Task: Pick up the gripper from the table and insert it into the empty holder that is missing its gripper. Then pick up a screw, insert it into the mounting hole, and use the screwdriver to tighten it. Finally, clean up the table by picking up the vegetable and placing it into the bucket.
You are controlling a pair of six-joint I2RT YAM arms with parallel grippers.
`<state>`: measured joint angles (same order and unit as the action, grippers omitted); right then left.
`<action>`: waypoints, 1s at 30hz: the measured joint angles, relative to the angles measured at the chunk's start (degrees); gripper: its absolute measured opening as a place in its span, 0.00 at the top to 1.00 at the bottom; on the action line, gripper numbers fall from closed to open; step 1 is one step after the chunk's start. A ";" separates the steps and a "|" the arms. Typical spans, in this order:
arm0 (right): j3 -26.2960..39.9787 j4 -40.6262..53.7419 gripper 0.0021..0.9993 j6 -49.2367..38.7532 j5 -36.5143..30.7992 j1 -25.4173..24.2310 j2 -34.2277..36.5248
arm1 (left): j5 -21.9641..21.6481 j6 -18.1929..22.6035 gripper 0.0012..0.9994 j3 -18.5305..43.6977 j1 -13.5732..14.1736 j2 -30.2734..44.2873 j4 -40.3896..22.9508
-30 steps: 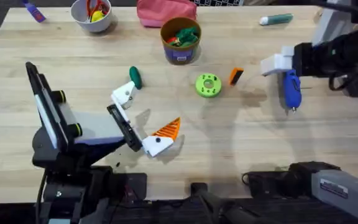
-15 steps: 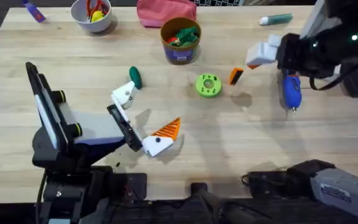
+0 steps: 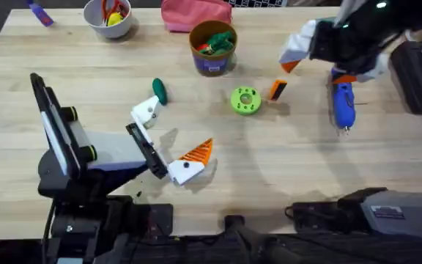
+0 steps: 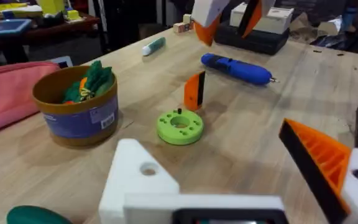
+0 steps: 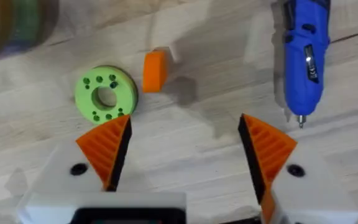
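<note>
The right arm's claw, white with orange ribbed pads, hangs with its two fingers spread wide and nothing between them, above the pale wooden counter. Below it stands the small orange wedge-shaped plastic gripper finger with a black side, resting on edge just beside the round bright green disc and apart from it. The blue pen-shaped electric screwdriver lies nearby on the other side, its thin metal tip pointing toward the arms' bases.

The step in hand looks like the first pick: taking the orange finger off the counter. In the right wrist view the piece sits off to one side of the claw's centre line, nearer one pad, so the claw should shift until the piece lies midway between the pads before it descends. The piece is narrow and stands on edge, so a pad brushing it could tip it or push it against the disc. Closing across its flat faces, low on the body, should give the firmest hold.

The left arm's claw rests over the counter with one white finger mount bare, its small dark mounting hole showing, and the other carrying an orange pad; the two stand apart, holding nothing. The dark green toy cucumber lies near that bare mount, and the orange-brown tub with a blue label band stands farther back.
</note>
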<state>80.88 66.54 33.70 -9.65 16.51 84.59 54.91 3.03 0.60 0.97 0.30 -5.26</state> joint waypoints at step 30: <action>0.02 -8.54 0.20 -2.23 3.52 0.20 18.43 | 0.00 0.00 0.01 0.00 0.00 0.00 0.00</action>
<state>80.90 58.00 31.46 -6.13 16.71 103.02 54.92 3.03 0.60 0.97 0.30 -5.26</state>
